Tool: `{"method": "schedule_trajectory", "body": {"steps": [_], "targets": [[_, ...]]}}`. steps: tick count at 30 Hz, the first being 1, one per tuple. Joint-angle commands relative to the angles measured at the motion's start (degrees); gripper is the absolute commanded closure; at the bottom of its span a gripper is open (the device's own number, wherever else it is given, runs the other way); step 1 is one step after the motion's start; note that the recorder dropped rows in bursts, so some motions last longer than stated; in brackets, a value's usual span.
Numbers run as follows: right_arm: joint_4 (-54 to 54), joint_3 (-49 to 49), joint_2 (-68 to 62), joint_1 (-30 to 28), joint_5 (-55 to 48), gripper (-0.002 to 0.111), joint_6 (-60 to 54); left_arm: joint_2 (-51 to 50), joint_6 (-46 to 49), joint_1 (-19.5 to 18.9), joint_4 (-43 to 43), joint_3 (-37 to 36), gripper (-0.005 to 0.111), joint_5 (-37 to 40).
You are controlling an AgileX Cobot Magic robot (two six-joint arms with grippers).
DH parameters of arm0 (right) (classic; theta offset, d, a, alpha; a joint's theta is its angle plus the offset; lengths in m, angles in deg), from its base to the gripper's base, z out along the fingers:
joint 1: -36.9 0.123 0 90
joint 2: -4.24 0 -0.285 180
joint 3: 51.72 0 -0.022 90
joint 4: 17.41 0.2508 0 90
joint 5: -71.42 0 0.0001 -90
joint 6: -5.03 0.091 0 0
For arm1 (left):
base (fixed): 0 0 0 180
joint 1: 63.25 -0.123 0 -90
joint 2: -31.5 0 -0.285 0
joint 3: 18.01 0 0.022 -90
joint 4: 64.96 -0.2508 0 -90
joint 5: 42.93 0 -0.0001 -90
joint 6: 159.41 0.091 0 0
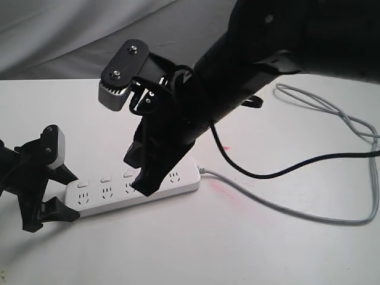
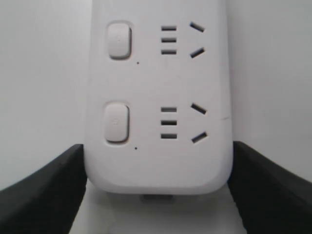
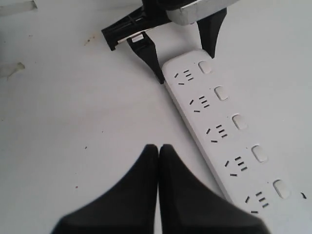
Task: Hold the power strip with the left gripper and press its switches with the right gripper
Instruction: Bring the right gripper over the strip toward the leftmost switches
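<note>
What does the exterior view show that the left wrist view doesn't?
Only the exterior view shows the right gripper, shut, tip down over the power strip, plus the grey cord and black cable trailing over the table. Only the left wrist view shows a tiny dark dot beside each of two end switches. Both show the strip's rounded end between the left gripper fingers.
</note>
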Motion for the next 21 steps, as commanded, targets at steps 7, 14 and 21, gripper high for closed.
{"method": "schedule_trajectory", "body": {"steps": [7,14,21], "targets": [[15.04,-0.79,-8.09,0.17,2.93,0.108,-21.65,0.02,0.17,-0.01,-0.44,0.06,0.04,0.52],[19.21,-5.32,-14.3,0.17,4.74,0.108,-26.9,0.02,0.17,-0.01,-0.44,0.06,0.04,0.52],[19.3,-16.0,-23.63,-1.06,2.42,0.108,-27.06,0.02,0.17,-0.01,-0.44,0.06,0.04,0.52]]}}
